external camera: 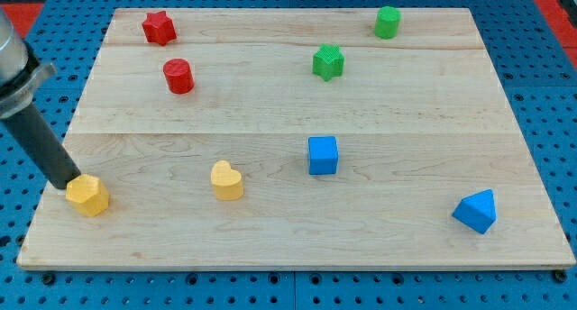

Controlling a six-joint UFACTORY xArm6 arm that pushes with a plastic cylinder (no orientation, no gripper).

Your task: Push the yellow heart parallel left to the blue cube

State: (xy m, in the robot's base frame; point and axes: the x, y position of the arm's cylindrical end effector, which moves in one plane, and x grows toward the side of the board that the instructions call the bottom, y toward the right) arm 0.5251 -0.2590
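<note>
The yellow heart [227,180] lies on the wooden board, left of the blue cube [323,155] and slightly lower in the view. My tip [68,185] is at the board's left edge, touching the upper left side of a yellow hexagonal block [88,196]. The tip is far to the left of the yellow heart, with the hexagonal block between them.
A red star [159,27] and a red cylinder [178,76] sit at the upper left. A green star [329,62] and a green cylinder [388,22] sit at the upper right. A blue triangular block [476,211] lies at the lower right. The board [406,247] rests on a blue pegboard.
</note>
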